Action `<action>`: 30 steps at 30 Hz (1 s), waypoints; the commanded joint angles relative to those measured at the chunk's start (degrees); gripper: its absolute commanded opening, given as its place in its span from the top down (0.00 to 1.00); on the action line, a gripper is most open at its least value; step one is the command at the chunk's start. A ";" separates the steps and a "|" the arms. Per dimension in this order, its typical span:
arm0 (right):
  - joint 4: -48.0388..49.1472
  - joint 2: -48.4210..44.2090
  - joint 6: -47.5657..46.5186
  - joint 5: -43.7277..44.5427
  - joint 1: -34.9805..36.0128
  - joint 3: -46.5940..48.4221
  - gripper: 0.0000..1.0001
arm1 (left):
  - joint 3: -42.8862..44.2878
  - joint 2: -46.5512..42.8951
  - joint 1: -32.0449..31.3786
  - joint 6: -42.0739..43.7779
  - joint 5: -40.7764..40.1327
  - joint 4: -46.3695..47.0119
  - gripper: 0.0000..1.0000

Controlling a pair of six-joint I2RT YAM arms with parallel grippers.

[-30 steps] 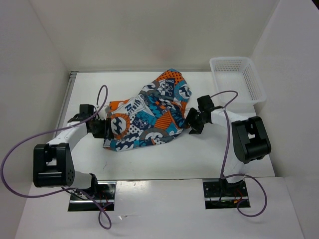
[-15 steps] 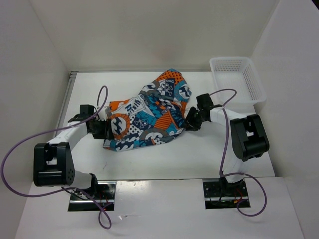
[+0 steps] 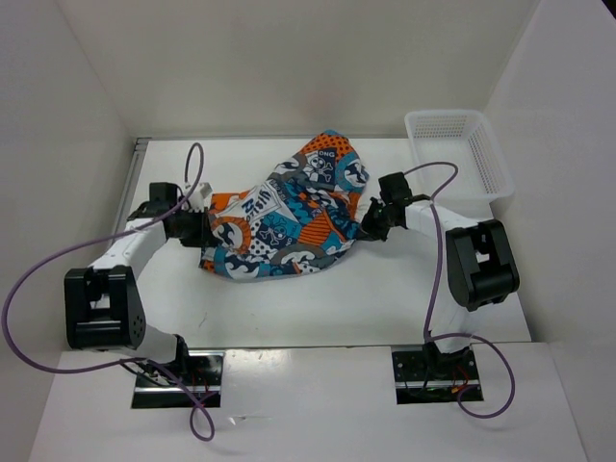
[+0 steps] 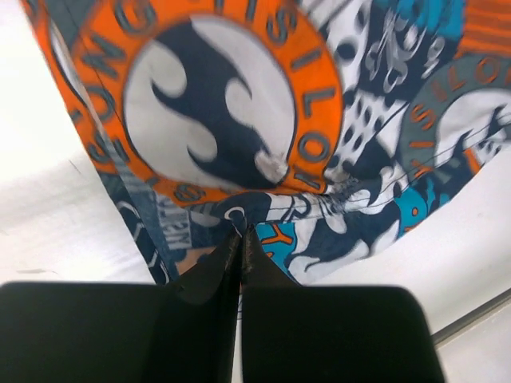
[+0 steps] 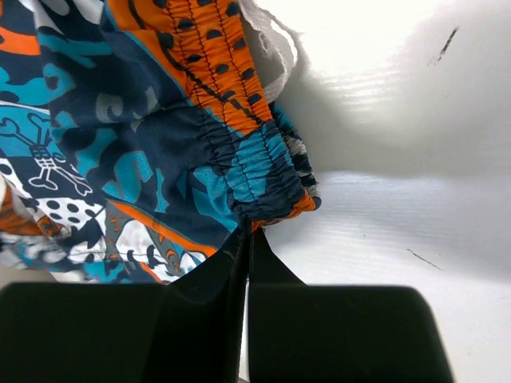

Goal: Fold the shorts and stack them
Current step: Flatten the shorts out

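Note:
The shorts [image 3: 289, 217], a busy patchwork of blue, teal, orange, white and black, lie rumpled across the middle of the white table. My left gripper [image 3: 204, 227] is at their left edge, shut on a pinch of the hem [image 4: 239, 219]. My right gripper [image 3: 366, 228] is at their right edge, shut on the gathered elastic waistband [image 5: 259, 211]. In both wrist views the jaws meet with cloth nipped at the tips. The shorts [image 4: 239, 104] fill most of the left wrist view. They hang slightly off the table near each grip.
A white plastic mesh basket [image 3: 458, 154] stands at the back right corner of the table [image 3: 385, 303]. White walls close in the table on the left, back and right. Purple cables loop from both arms.
Both grippers have gone from open to shut on the shorts' edges. The left gripper has moved up and back with its edge; the right has edged in and lifted the waistband slightly.

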 commanded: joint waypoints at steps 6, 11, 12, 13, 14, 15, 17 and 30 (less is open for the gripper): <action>-3.89 1.82 -1.27 2.19 -3.20 19.58 1.00 | 23.08 5.39 4.32 0.25 4.80 0.56 1.00; -8.99 5.16 -1.27 0.96 -5.49 38.24 1.00 | 48.28 10.34 8.36 0.25 9.80 0.56 1.00; -10.74 5.17 -1.27 0.96 -5.49 42.80 1.00 | 50.51 10.34 10.10 0.25 11.38 2.21 1.00; -11.28 5.17 -1.27 0.18 -5.49 44.15 1.00 | 52.01 10.34 11.08 0.25 12.18 2.93 1.00; -11.28 4.21 -1.27 0.17 -5.49 44.77 1.00 | 52.73 8.77 12.05 0.25 12.79 3.72 1.00; -11.89 3.16 -1.27 0.17 -5.49 43.99 1.00 | 52.21 7.80 13.71 0.25 13.41 4.86 1.00; -11.90 -0.78 -1.27 0.70 -5.49 38.40 1.00 | 49.24 4.21 14.43 0.25 13.94 5.39 1.00; -6.81 -14.08 0.40 3.68 -3.74 -1.98 0.47 | -1.58 -14.80 15.84 0.25 9.91 2.77 0.12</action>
